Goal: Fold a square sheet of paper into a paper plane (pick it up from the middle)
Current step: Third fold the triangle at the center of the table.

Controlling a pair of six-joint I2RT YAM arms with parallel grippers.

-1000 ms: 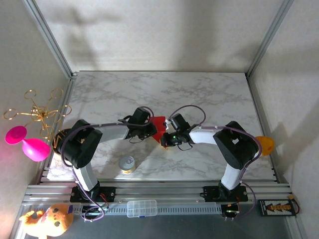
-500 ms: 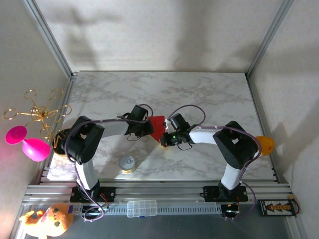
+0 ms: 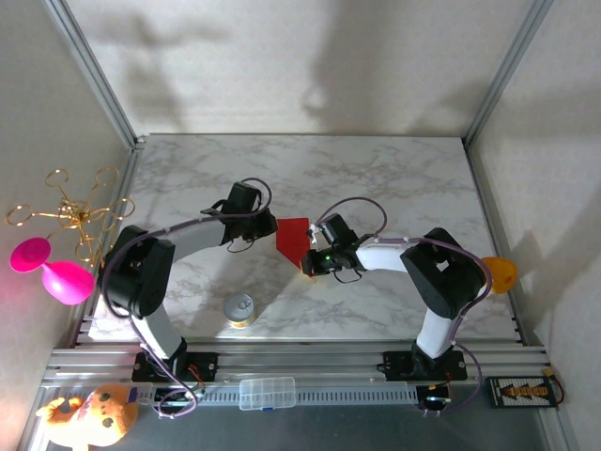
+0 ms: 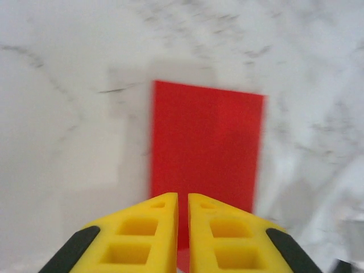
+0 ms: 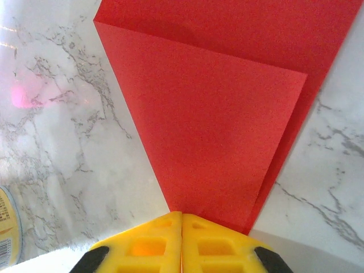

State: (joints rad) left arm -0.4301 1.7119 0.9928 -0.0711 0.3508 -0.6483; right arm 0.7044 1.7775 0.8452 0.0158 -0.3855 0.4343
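Since the paper lies folded on the table, thin, light and easily torn, I would pinch its centre crease; my left pincer is closed at its edge, my right pincer closed over its point (grip unclear).

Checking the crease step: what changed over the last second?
The left pincer drew back to the left off the red paper, uncovering more of it. It is shut, with its tips now at the paper's edge. The right pincer stayed shut at the paper's pointed end. The paper and the can did not visibly shift.
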